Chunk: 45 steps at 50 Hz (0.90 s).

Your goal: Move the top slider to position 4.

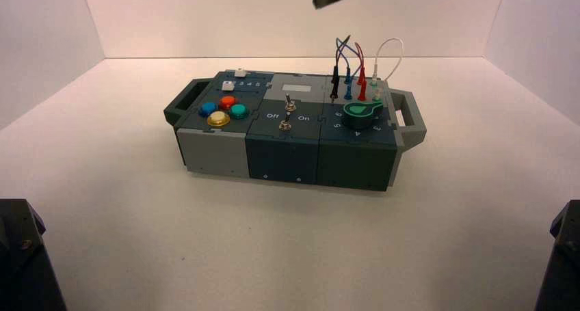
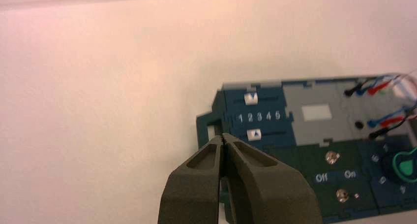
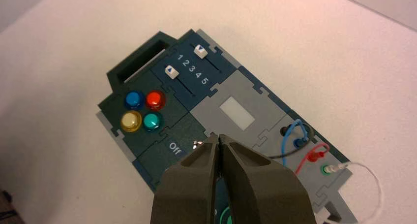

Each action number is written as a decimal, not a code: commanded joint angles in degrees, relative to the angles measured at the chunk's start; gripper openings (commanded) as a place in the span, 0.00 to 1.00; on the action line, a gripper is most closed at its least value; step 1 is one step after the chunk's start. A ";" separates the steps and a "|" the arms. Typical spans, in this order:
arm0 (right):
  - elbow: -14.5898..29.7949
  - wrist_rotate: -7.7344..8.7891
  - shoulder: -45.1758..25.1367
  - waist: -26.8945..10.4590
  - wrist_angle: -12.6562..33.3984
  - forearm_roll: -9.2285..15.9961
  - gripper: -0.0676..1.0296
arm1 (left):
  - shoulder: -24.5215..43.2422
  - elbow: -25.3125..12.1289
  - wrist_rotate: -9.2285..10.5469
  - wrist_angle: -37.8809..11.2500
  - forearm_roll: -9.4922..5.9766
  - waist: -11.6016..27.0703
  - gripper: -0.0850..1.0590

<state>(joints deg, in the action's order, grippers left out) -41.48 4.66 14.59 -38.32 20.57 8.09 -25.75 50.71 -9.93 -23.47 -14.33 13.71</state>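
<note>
The top slider (image 1: 239, 72) is a small white knob on the far track at the box's far left corner. It also shows in the left wrist view (image 2: 251, 98) and the right wrist view (image 3: 201, 50), about level with digit 2. Position 4 (image 2: 268, 116) is the digit 4 in the row 1 2 3 4 5 between the two tracks; the right wrist view shows it too (image 3: 199, 75). My left gripper (image 2: 223, 138) is shut and empty, raised near the box's left handle. My right gripper (image 3: 218, 137) is shut and empty, raised above the toggle switches.
A second white slider (image 2: 254, 134) sits on the nearer track. Blue, red, yellow and teal buttons (image 3: 142, 111), two toggle switches (image 1: 287, 115), a green knob (image 1: 361, 113) and plugged wires (image 1: 359, 68) fill the box. White walls enclose the table.
</note>
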 commanded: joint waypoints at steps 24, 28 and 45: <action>2.20 0.18 -1.49 -0.35 -2.46 -0.18 0.04 | 17.49 -9.32 0.26 3.78 -0.26 3.52 0.05; 2.11 0.18 -1.67 -0.35 -2.46 -0.09 0.04 | 20.92 -10.55 0.26 3.60 -0.26 3.60 0.05; 2.02 0.09 -1.93 -0.35 -2.37 0.00 0.04 | 28.39 -16.52 -0.18 1.58 0.00 3.60 0.05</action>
<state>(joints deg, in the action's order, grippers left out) -40.69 4.66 12.22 -38.41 18.72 7.91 3.08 36.83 -9.93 -21.80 -14.50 17.23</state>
